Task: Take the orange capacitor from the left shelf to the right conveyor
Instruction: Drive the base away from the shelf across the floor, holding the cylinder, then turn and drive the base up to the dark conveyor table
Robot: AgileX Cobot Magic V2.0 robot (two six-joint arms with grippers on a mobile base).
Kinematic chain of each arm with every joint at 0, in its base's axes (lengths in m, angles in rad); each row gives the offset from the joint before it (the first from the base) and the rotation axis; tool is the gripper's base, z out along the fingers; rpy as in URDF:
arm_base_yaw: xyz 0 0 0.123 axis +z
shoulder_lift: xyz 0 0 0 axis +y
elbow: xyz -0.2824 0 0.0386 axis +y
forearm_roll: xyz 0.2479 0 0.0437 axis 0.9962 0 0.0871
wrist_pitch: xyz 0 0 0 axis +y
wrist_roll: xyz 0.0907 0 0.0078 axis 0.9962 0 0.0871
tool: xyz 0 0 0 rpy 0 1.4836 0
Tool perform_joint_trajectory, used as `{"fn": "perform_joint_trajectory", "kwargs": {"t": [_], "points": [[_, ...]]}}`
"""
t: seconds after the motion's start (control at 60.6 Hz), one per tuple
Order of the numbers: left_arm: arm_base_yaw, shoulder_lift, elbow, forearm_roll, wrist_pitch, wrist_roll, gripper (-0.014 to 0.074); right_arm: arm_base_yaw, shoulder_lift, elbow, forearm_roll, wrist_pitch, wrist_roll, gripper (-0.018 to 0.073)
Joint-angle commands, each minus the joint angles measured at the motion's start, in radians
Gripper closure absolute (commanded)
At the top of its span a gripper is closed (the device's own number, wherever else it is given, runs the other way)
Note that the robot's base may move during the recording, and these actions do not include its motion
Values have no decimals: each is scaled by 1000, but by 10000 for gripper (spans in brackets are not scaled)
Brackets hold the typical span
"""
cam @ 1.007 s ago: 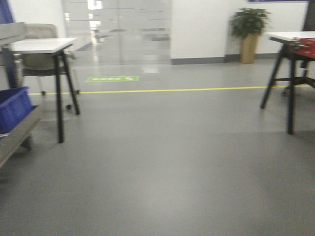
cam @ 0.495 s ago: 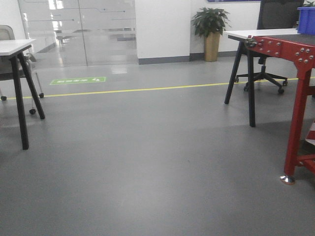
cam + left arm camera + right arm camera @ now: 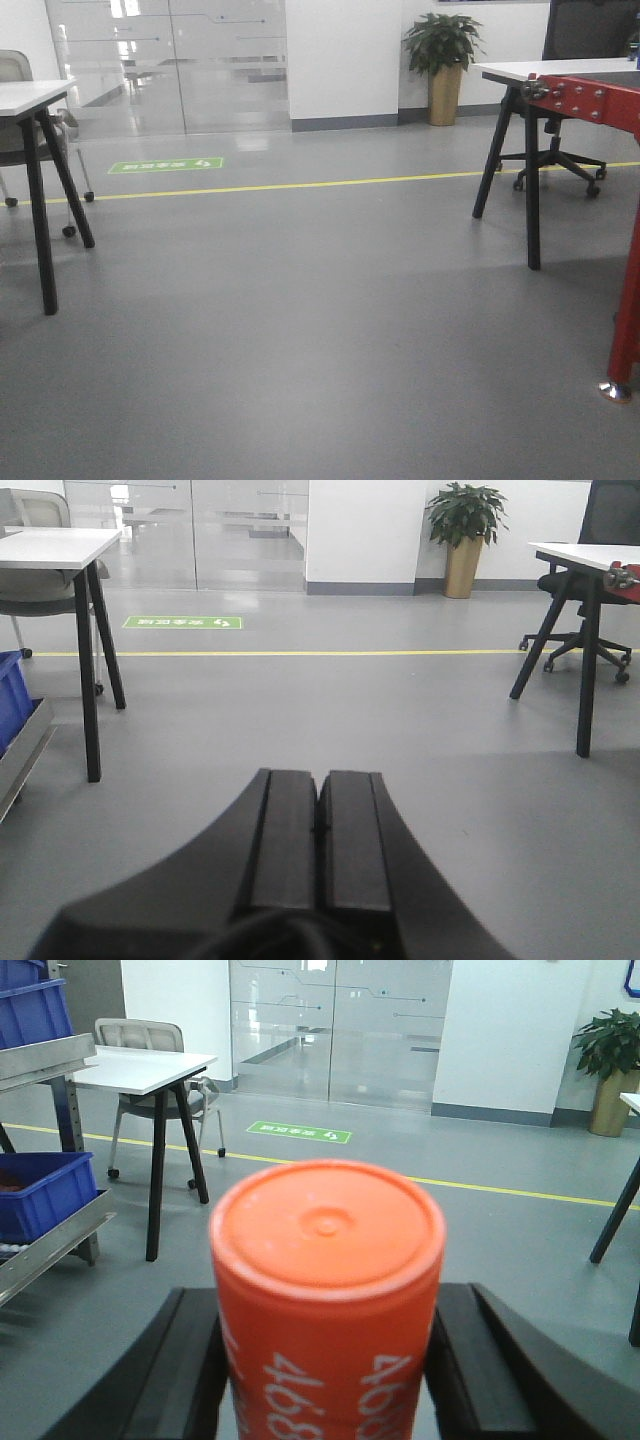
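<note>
1. My right gripper (image 3: 330, 1405) pinches the orange capacitor (image 3: 327, 1260) upright between its black fingers (image 3: 185, 1370). The capacitor fills the lower centre of the right wrist view, with its flat top showing and white digits down its side.
2. My left gripper (image 3: 318, 830) is pressed together, pads touching, at the bottom centre of the left wrist view.
3. The left shelf (image 3: 45, 1250) sits at the left edge of the right wrist view, carrying a blue bin (image 3: 40, 1190), well apart from the capacitor.
4. The right conveyor (image 3: 585, 98) shows as a red frame at the right edge of the front view, just beside a white table (image 3: 520, 72).
</note>
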Motion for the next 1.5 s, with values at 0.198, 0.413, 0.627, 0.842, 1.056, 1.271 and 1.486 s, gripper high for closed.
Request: {"fn": "perform_joint_trajectory", "kwargs": {"t": [0.198, 0.413, 0.627, 0.842, 1.056, 1.271, 1.486], "points": [[-1, -10, -4, -3, -89, -2, 723, -2, 7, -29, -7, -91, -7, 428], [-1, -10, -4, -3, -89, -2, 723, -2, 7, -29, -7, -91, -7, 428], [-1, -10, -4, -3, -89, -2, 723, -2, 7, -29, -7, -91, -7, 428], [-1, -10, -4, -3, -89, -2, 723, -2, 7, -29, -7, -91, -7, 428], [-1, -10, -4, -3, -89, -2, 723, -2, 7, -29, -7, -91, -7, 428], [-1, -10, -4, -3, -89, -2, 723, -2, 7, -29, -7, -91, -7, 428], [-1, -10, -4, -3, -89, -2, 723, -2, 7, -29, -7, -91, -7, 428]]}}
